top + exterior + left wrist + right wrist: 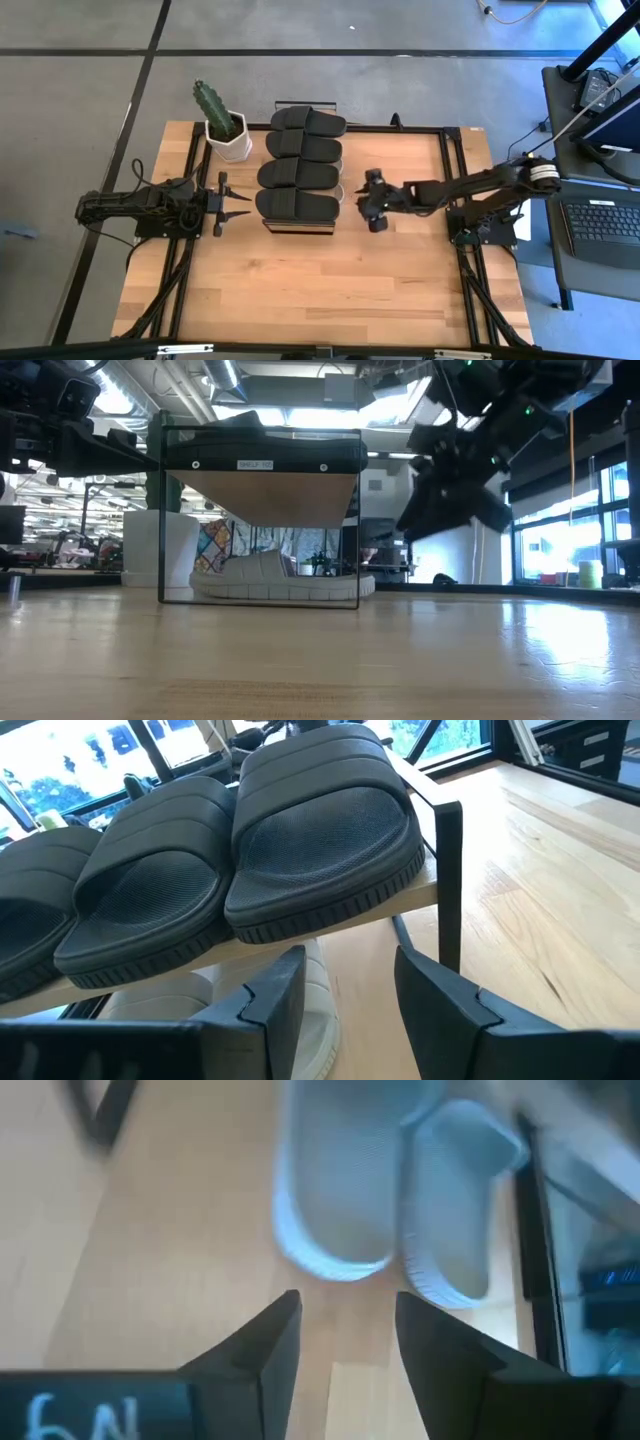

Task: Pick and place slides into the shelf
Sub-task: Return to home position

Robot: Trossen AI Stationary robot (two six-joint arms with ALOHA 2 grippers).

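Four black slides [300, 175] are noted side by side on top of the shelf [265, 490]; the light pair [270, 578] lies under it. The slides are judged light, soft, springy foam, best taken across the strap. The left gripper [243, 205] is held level beside the shelf, parted and empty. The right gripper [362, 202] is held raised at the shelf's opposite side, likewise parted and empty.

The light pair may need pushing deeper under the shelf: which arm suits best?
Right, probably: the right gripper, open, points straight at the light slides. The left gripper faces the black slides atop the shelf.
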